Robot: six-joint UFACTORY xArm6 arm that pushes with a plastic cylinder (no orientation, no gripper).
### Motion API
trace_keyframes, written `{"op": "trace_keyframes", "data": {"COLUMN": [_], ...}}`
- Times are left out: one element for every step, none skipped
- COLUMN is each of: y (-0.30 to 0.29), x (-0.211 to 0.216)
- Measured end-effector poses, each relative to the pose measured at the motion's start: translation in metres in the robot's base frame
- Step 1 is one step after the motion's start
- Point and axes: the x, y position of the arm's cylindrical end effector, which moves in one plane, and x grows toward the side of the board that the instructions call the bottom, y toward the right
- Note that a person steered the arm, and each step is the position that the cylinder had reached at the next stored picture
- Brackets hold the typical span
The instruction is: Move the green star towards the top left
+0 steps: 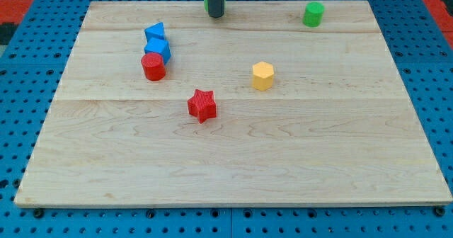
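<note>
You had the wooden counter filling most of the view, its four edges all in sight and a blue pegboard surrounding it. The whole lower half of the counter lay bare, and so did the wide strip along the view's right.

Toward the view's top left, a stretch of bare wood ran along the top edge, from the rod to the left corner. The top edge itself was close behind the rod, so there was little room upward.

My tip stood at the top centre, just inside the top edge. No claw showed there, only the dark rod, so you could not tell any open or closed state.

The green star sat right behind the rod. It was almost wholly hidden behind the rod, showing only as a thin green sliver on each side. You could not tell which way its points faced, nor make out any long axis.

Of the other blocks, the red star lay near mid-counter, with the yellow hexagon to its upper right. The red cylinder touched the blue cube, and a second blue block sat just above that. The green cylinder stood well apart, near the top right.
</note>
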Motion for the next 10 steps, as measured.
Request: {"op": "trace_keyframes", "data": {"y": [0.0, 0.001, 0.001, 0.041, 0.044, 0.042, 0.072, 0.069, 0.011, -0.067], "x": [0.0, 0.0, 0.0, 0.046, 0.061, 0.066, 0.0, -0.032, -0.03, 0.024]}}
